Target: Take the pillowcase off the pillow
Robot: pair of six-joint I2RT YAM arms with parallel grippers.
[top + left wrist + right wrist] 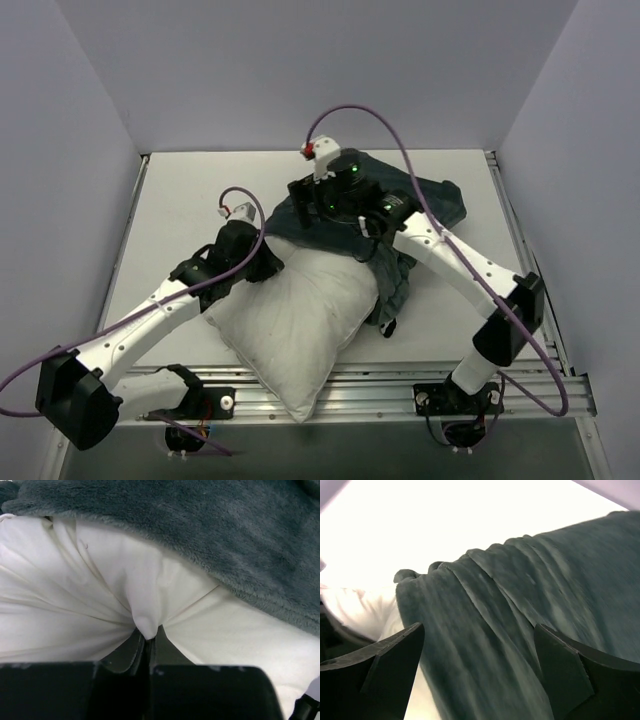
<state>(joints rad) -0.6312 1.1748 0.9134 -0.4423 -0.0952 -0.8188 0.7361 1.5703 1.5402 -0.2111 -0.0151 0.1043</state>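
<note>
The white pillow (295, 320) lies in the middle of the table, one corner over the front edge. The dark grey-teal pillowcase (435, 200) is bunched behind and to the right of it, still over the pillow's far end. My left gripper (272, 262) is shut on a pinch of the pillow's white fabric (145, 622) just below the pillowcase's edge (210, 545). My right gripper (318, 205) is open and hovers over the pillowcase's folds (485, 645), its fingers (395, 655) wide apart on either side. No zebra stripes show.
The white table (170, 210) is enclosed by pale walls on the left, back and right. A metal rail (380, 385) runs along the front edge by the arm bases. Purple cables loop above both arms.
</note>
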